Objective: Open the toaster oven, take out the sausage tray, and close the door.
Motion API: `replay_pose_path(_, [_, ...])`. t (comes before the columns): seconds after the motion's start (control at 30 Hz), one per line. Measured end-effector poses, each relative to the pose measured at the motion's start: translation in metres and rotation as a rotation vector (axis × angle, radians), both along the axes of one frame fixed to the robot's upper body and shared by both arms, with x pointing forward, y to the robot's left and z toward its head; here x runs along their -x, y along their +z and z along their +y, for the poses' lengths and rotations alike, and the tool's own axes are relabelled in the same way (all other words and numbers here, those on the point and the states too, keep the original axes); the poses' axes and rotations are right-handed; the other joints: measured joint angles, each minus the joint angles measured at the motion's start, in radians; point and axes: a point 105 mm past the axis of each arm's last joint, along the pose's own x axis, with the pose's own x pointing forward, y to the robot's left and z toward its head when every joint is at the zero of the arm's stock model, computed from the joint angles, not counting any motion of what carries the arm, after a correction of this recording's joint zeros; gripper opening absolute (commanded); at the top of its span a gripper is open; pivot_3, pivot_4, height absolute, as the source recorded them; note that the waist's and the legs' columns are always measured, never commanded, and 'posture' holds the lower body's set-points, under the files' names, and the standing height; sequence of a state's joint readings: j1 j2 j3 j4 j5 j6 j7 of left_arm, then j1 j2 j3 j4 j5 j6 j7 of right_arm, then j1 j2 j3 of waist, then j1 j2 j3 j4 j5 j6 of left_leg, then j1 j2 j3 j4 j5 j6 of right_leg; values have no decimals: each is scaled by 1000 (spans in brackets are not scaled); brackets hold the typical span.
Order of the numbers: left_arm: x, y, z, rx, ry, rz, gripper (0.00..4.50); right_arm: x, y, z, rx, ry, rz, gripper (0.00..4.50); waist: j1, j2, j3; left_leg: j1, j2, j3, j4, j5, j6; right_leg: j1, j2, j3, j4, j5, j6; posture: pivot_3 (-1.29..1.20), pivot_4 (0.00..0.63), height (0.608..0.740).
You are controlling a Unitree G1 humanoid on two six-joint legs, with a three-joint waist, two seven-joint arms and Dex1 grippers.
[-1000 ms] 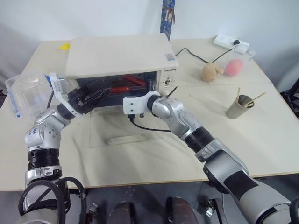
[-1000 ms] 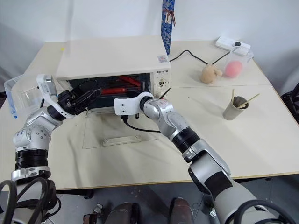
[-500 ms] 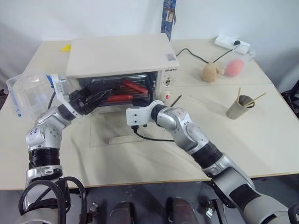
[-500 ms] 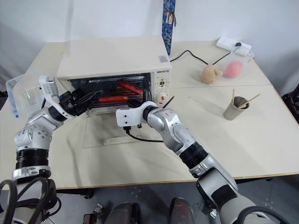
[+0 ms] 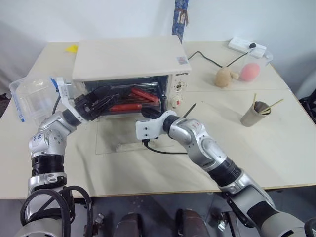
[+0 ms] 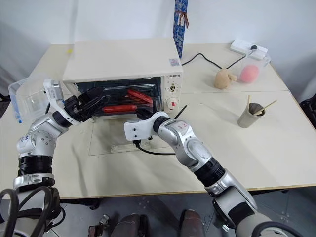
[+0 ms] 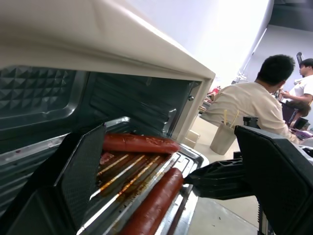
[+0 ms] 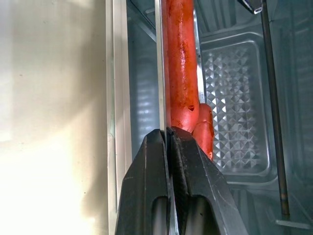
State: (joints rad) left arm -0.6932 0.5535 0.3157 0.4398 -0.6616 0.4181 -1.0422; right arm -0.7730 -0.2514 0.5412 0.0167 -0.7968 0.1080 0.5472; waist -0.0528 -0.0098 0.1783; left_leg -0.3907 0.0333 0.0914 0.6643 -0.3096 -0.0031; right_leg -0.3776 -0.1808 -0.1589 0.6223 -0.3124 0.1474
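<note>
Silver sausage tray (image 8: 160,73) rim pinched in shut right pincer (image 8: 167,134), close-up; wide-open, empty left pincer (image 5: 101,98) overhead.

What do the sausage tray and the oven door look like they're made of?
The sausage tray looks like thin bare metal: silvery, ridged, shiny under brown grease streaks. The door, folded down flat on the table, looks like clear glass or possibly clear plastic, since the tabletop shows straight through it; its bar handle looks like white plastic.
</note>
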Motion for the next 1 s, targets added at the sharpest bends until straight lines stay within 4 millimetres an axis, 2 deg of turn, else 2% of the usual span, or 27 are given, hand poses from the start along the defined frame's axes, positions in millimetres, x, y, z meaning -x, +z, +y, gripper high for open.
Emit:
replay_pose_path(0.3, [2, -1, 1, -8, -1, 6, 4500, 9, -4, -3, 3, 26, -24, 9, 0, 0, 0, 0, 0, 0, 0, 0, 0, 0, 0, 0, 0, 0, 0, 0, 150, 740])
replay_pose_path(0.43, [8, -7, 3, -30, -5, 31, 4500, 10, -4, -4, 7, 39, -34, 9, -1, 0, 0, 0, 0, 0, -1, 0, 0, 0, 0, 0, 0, 0, 0, 0, 150, 740])
replay_pose_path(0.57, [17, -14, 15, -72, 14, 74, 4500, 11, -6, -8, 18, 38, -44, 9, 3, -1, 0, 0, 0, -1, -1, 0, 0, 0, 0, 0, 0, 0, 0, 0, 150, 740])
replay_pose_path(1.0, [38, -12, 29, -111, 36, 99, 4500, 19, -10, -19, 19, 49, -65, 9, 25, -1, 1, -1, 0, 0, 0, 0, 0, 0, 0, 0, -1, 0, 0, 0, 150, 740])
